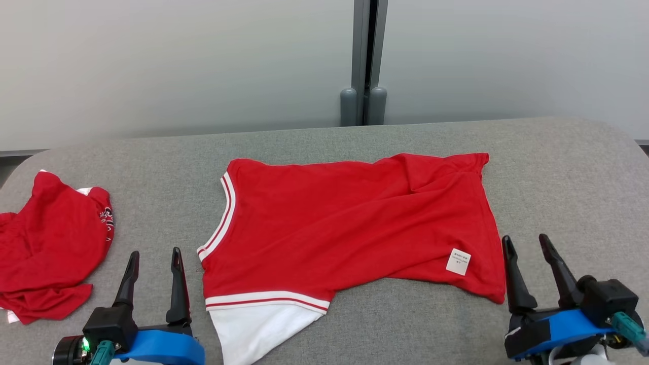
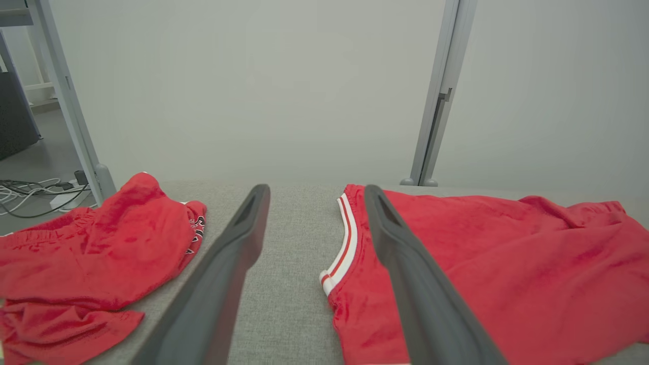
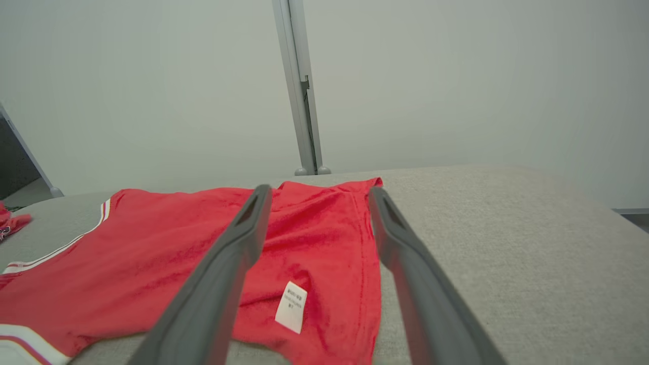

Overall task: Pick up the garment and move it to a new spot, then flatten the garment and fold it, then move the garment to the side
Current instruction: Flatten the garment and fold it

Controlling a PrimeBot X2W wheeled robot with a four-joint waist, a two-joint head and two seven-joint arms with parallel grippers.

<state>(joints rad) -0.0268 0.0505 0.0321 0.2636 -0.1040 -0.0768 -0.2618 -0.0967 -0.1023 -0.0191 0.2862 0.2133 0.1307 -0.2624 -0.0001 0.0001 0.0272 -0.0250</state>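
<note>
**Red jersey (image 1: pixel 345 223) spread out, grippers empty**

It lies mostly flat at the middle of the grey cloth-covered table (image 1: pixel 557 167), care label (image 1: pixel 458 261) showing. Left gripper (image 1: pixel 154 252) and right gripper (image 1: pixel 525 238) stand wide open, holding nothing, flanking its near edge, likely poised to smooth or fold it. Another red garment (image 1: pixel 50 243) lies crumpled well apart on the left.

I work in what looks like a lab or test bay: plain pale partition panels (image 1: pixel 177 66) joined by a grey metal post (image 1: pixel 368 56) wall me in, my bench is a grey cloth-covered table (image 1: pixel 557 167), and loose cables (image 2: pixel 28 191) trail over the bare floor (image 2: pixel 45 165) beside a metal frame (image 2: pixel 66 101)
</note>
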